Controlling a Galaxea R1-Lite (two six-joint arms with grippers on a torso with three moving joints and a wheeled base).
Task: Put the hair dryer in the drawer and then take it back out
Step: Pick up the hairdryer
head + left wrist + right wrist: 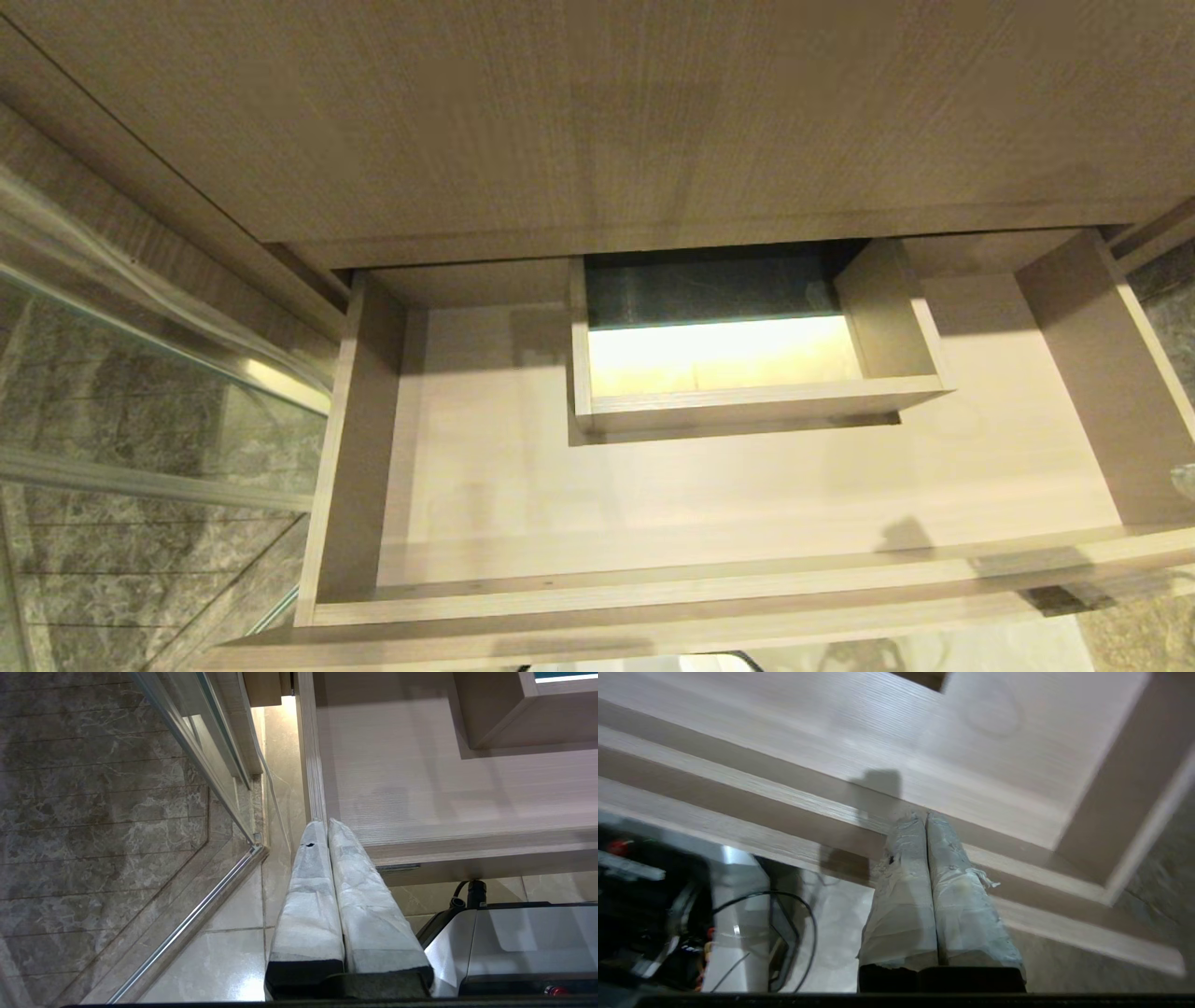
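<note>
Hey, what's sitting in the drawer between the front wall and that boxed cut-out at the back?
Nothing: in the head view the drawer floor between its front wall and the boxed cut-out is bare wood.

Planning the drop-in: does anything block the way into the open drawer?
Nothing visible does. The drawer stands pulled out with its floor bare; only the boxed cut-out rises at mid-back. The hair dryer shows in no view. The right gripper, shut and holding nothing, hangs above the front edge.
</note>
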